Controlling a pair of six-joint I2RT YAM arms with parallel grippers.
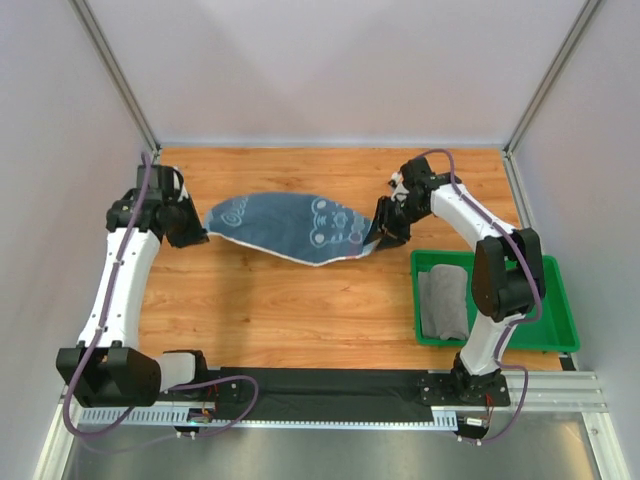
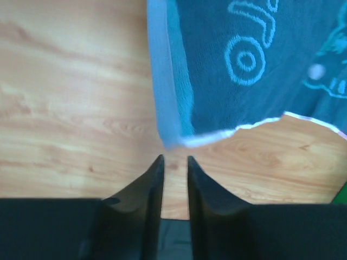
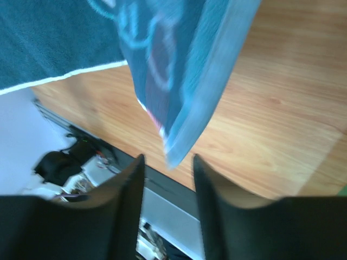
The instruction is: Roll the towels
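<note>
At far left, left claw well above the wooden desk, arm bent out wide. Fingers parted by a narrow slit, nothing clamped between them. Just ahead of the tips, not touching them, a pale-hemmed corner of the blue towel.

Across the middle, that towel spread wide between the two claws. Dark blue-grey in the overhead view, with light lettering and ring-shaped marks. Far edge bowed toward the back, near edge bowed toward the front in a shallow curve with a thin white border. Cannot tell whether the middle of the cloth lies flat on the desk.

Further right, right claw at the towel's other end, angled down. Fingers spread wider than on the left, gripping nothing. Towel's corner lifted clear of the wood here, folded over on itself, its blurred tip dangling in the gap by the fingertips. Small red mark just visible on the fold.

At far right, green tray on the desk beside the right arm's base. Inside it, against the left wall, a grey towel, lengthwise.
</note>
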